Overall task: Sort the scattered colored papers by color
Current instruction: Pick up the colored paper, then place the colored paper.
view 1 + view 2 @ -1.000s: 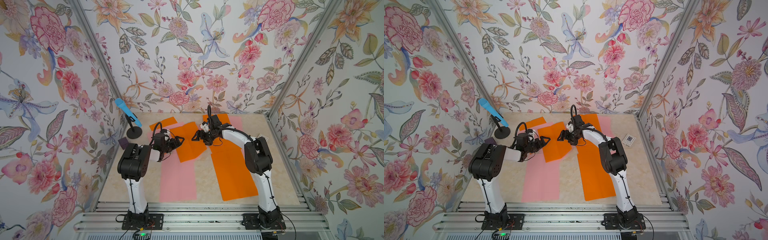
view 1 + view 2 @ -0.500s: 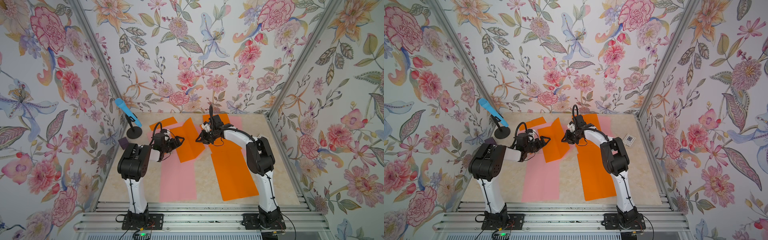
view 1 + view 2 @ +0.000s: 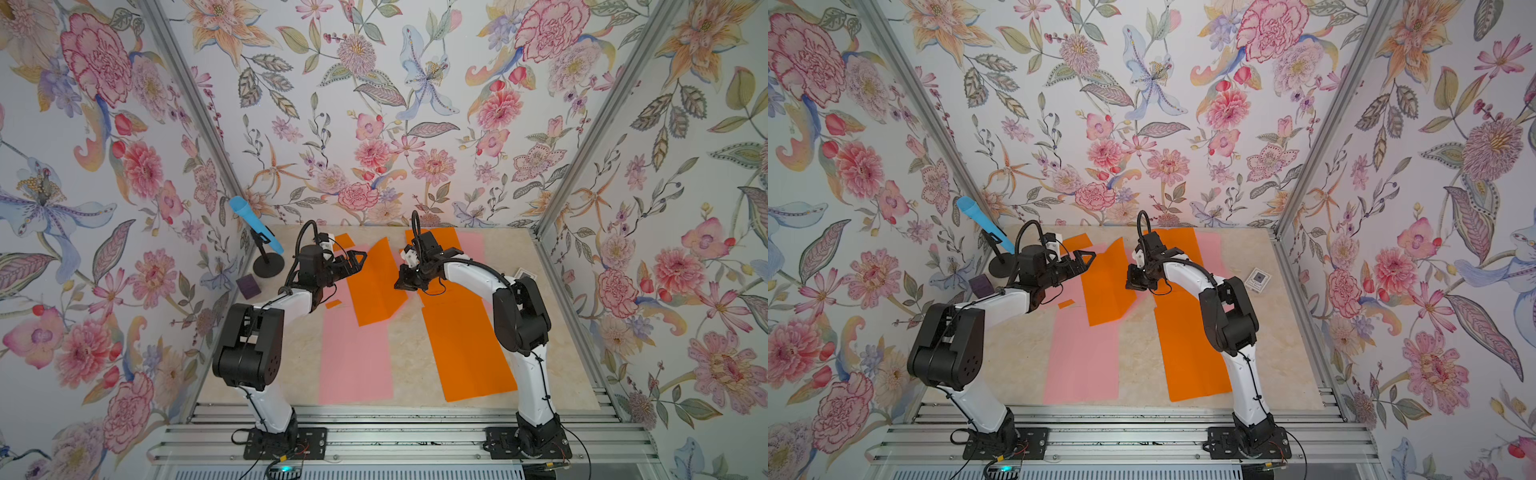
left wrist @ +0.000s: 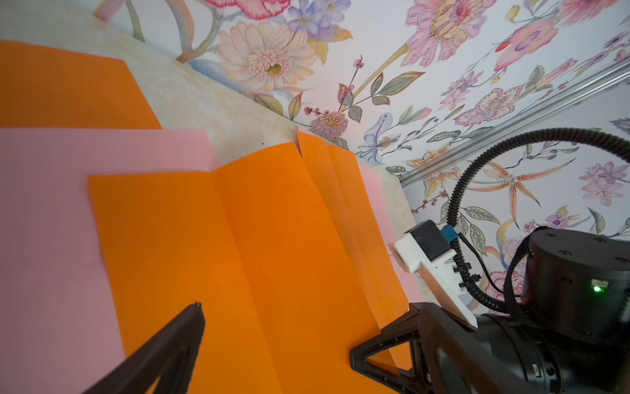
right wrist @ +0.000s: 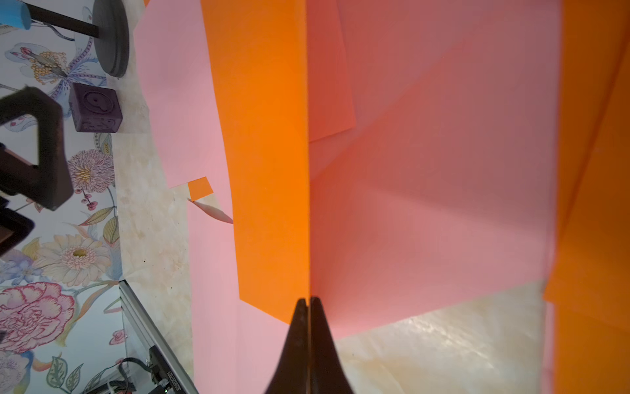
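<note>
Colored papers lie across the marble table. The creased orange sheet (image 3: 374, 286) (image 5: 269, 170) in the middle rests partly on a long pink sheet (image 3: 353, 357), and its right side stands up off the table. My right gripper (image 3: 401, 286) (image 5: 309, 302) is shut on that raised edge. My left gripper (image 3: 355, 262) (image 4: 276, 331) hovers open over the sheet's left part, with nothing between its fingers (image 4: 191, 327). A long orange sheet (image 3: 465, 345) lies to the right, with a pink sheet (image 3: 471, 245) under its far end. Another orange sheet (image 3: 344, 240) shows at the back.
A blue microphone (image 3: 255, 224) on a black stand and a dark purple block (image 3: 248, 286) sit at the left wall. A white printed card (image 3: 524, 273) lies near the right wall. A small orange scrap (image 3: 332, 304) rests on the pink sheet. Floral walls enclose three sides.
My right gripper has shut on the middle orange sheet's right edge. The left gripper has risen, still open.
</note>
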Controlling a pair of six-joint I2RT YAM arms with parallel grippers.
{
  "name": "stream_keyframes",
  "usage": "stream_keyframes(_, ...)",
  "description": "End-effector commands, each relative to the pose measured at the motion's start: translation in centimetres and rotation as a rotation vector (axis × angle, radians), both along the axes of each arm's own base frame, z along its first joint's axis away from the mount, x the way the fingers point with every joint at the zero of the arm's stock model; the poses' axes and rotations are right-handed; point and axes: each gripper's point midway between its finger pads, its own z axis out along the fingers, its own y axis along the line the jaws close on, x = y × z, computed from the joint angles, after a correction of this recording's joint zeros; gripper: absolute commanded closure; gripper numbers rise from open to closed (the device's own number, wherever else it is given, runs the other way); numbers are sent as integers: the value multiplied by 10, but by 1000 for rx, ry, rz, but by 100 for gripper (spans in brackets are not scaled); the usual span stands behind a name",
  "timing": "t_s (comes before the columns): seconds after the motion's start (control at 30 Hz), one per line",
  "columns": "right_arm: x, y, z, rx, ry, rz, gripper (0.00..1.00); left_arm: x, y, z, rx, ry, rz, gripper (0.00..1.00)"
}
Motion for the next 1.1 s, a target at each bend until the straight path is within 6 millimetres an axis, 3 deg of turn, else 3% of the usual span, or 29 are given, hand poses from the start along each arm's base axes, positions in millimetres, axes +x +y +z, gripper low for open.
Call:
stream_keyframes(0.0, -6, -10, 66, -5, -155, 9, 100, -10, 10, 6, 92, -15, 39, 0)
stream_keyframes(0.2, -49, -41, 93, -21, -200, -1, 100, -30, 15, 0, 103, -15, 52, 0)
stream_keyframes(0.27, -71, -57, 95, -16, -190, -6, 100, -37, 12, 9, 95, -42, 43, 0)
stream_keyframes(0.43, -124, -97, 86, 32, -109, -30, 100, -43, -1, 3, 77, -39, 5, 0)
stream_keyframes(0.63, -173, -178, 57, -7, -8, -193, 100, -51, -19, 0, 44, -46, -38, 0)
stream_keyframes(0.7, -184, -195, 49, -17, 16, -231, 100, -51, -26, -15, 45, -16, -53, 0)
stream_keyframes(0.87, -205, -205, 26, 31, 148, -249, 100, -54, -38, -18, 39, -7, -86, 0)
stream_keyframes(1.07, -223, -221, 14, -86, 194, -224, 100, -63, -53, -18, 42, -8, -128, 0)
